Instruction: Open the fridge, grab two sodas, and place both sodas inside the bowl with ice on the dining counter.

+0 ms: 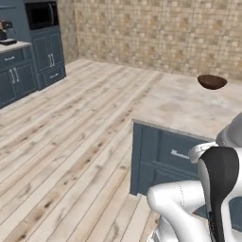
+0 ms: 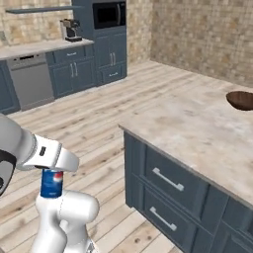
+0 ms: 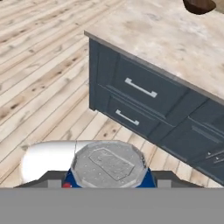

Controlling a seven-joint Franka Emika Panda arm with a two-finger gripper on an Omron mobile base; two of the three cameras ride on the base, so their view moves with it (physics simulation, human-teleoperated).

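The pincer (image 3: 109, 181) is closed on the blue soda can (image 3: 108, 168): in the hand view the can's silver top sits squarely between the two dark fingertips, and in the right base view the same can hangs upright under the white hand, low beside the robot's own body and above the wooden floor (image 2: 99, 133). The can is thus carried, well apart from its goal. Outward from it stands the corner of the dining counter (image 2: 197, 128), its mottled stone top over dark blue drawers (image 3: 140, 89) with pale bar handles. The bowl (image 1: 211, 82), dark brown and round, rests on the far part of that top, near the tiled wall (image 1: 165, 33); whether ice or a red can lies in it, I cannot tell from these angles. Farther off, along the back wall, are blue cabinets (image 2: 74, 74), a dishwasher (image 2: 32, 81), a coffee machine (image 2: 71, 29) and a built-in microwave (image 2: 108, 15). My judgement: one soda has been fetched and is under way; what remains is to bring it over the counter, lower it into the bowl, and settle the other can, whose place I cannot see.
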